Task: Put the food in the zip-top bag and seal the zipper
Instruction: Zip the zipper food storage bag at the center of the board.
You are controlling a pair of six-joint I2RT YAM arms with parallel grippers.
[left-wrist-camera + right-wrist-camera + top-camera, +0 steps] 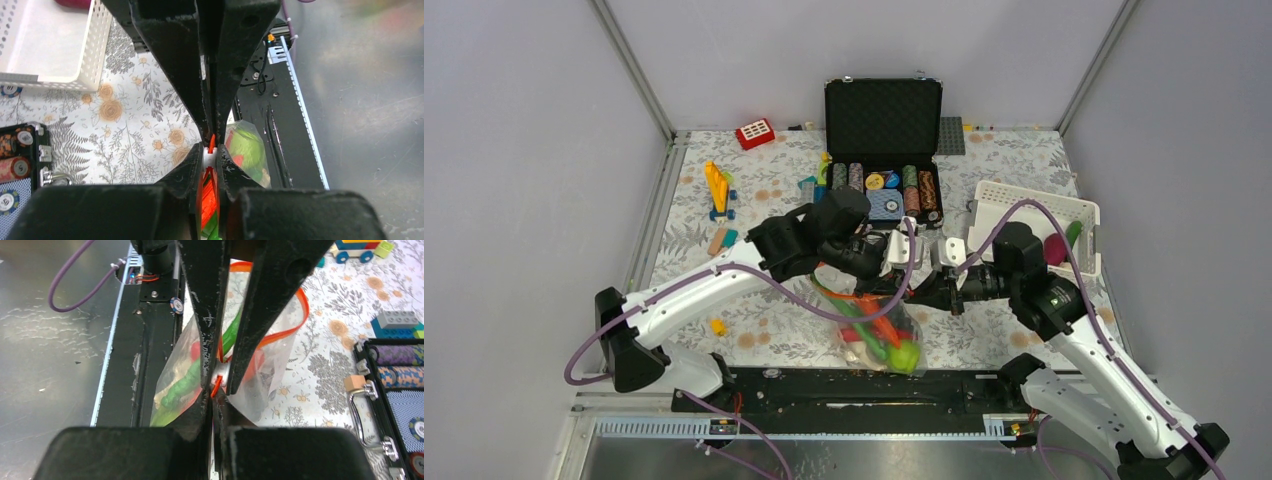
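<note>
Item: clear floppy zip-top bag (879, 335), on the flower-printed counter (764, 200) near its front edge, between the 2 arms.
Contents: plastic toy food (894, 345) in red, orange and green, reaching from the bag's closed end up to the mouth.
Closure: orange-red zipper strip (301, 310) along the mouth. In the right wrist view it bows out in a loop, so that stretch reads as unsealed.
Left tool (211, 149): clenched on the zipper strip, a finger flat against each side, apparently to press the tracks together.
Right tool (218, 386): also clamped on the zipper strip, meeting the left tool tip to tip. The paired grip probably anchors 1 point so the other can run along the edge.
Outside the bag: 1 magenta piece (1054, 248) and 1 green piece in the white perforated plastic basket (1024, 205), well apart on the right.
Stage (judged): sealing begun, not finished.
Risk (judged): the thin film may slip or bunch between the fingers.
</note>
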